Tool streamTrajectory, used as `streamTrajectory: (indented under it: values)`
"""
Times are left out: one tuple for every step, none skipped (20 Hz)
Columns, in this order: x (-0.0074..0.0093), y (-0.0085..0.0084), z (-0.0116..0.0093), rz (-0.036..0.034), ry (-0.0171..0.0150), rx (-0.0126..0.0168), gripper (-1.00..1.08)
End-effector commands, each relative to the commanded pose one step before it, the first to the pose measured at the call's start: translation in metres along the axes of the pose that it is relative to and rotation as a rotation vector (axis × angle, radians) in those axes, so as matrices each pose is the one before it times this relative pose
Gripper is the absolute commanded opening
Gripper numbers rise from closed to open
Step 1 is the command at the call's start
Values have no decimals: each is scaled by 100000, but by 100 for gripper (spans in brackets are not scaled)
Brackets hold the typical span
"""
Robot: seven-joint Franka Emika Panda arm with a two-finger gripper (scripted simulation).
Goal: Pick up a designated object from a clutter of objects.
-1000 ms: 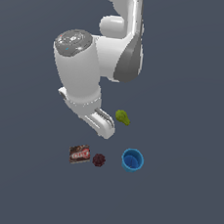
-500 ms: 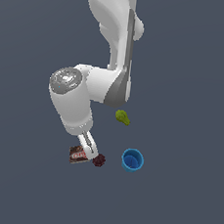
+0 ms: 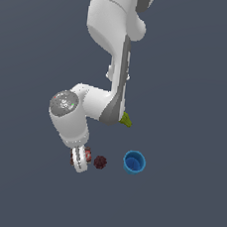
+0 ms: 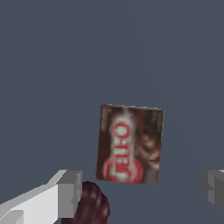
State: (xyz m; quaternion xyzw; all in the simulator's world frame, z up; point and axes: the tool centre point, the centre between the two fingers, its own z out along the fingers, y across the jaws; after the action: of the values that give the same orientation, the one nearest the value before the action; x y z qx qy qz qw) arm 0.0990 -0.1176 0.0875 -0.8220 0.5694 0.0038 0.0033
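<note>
The white robot arm is reaching low over the dark grey counter [image 3: 185, 203], and its claw [image 4: 142, 194] is hanging just above the small flat dark-brown rectangular box with the red-and-white label [image 4: 130, 144]. In the wrist view the two pale grey fingers [image 4: 69, 192] are standing wide apart with nothing between them, one to each side of the box's lower end; the box is lying flat on the counter, face up, slightly skewed against the line between the fingers. In the exterior view only a sliver of it [image 3: 88, 155] is showing beside the arm's last link, which is covering most of it.

The dark maroon bumpy ball [image 3: 100, 162] is sitting just beside the box, towards the exterior view's right, and in the wrist view it [image 4: 89, 203] is crowding right up against one finger. The blue round cup [image 3: 134, 162] is standing further to the exterior view's right, apart from the ball, and the yellow-green pear-like fruit [image 3: 127, 119] is peeping out from behind the arm's elbow, well apart from the box.

By my judgement this is the approach step: the claw is lined up but not yet down around the box. The next move is calling for a straight descent until the fingers are flanking the box's sides, then a close. The risk is the finger by the ball nudging or trapping it, so a small shift away from the ball, or a slight wrist turn to square with the box, is looking wise.
</note>
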Motion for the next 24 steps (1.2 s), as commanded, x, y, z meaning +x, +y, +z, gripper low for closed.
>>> streamTrajectory:
  values:
    - [399, -38, 924, 4052, 457, 25, 100]
    - [113, -1, 289, 1183, 124, -22, 100]
    - [97, -1, 251, 1023, 109, -19, 100]
    - [82, 0, 213, 866, 94, -16, 100]
    - [68, 0, 174, 710, 78, -13, 100]
    - [51, 0, 136, 549, 61, -10, 100]
    - [38, 0, 97, 394, 44, -7, 100]
    - [23, 1, 58, 238, 27, -4, 100]
    - [2, -3, 20, 69, 8, -1, 100]
    - [-42, 37, -70, -478, -86, -85, 100]
    - [-2, -1, 40, 0, 0, 0, 100]
    - [-7, -2, 120, 0, 0, 0, 100]
    - [-12, -3, 199, 0, 0, 0, 100]
    - [22, 17, 269, 68, 7, 11, 100]
    - [-23, -4, 356, 0, 0, 0, 100]
    - [28, 26, 422, 96, 9, 15, 100]
    - [-34, -2, 509, 0, 0, 0, 100]
    - [29, 34, 569, 118, 11, 17, 100]
    - [-3, 19, 612, 68, 6, 9, 100]
    - [4, 17, 535, 68, 7, 10, 100]
    - [-27, -7, 456, 0, 0, 0, 100]
    - [22, 7, 360, 67, 10, 11, 100]
    - [-7, -20, 284, 0, 0, 0, 100]
    - [4, -27, 199, 0, 0, 0, 100]
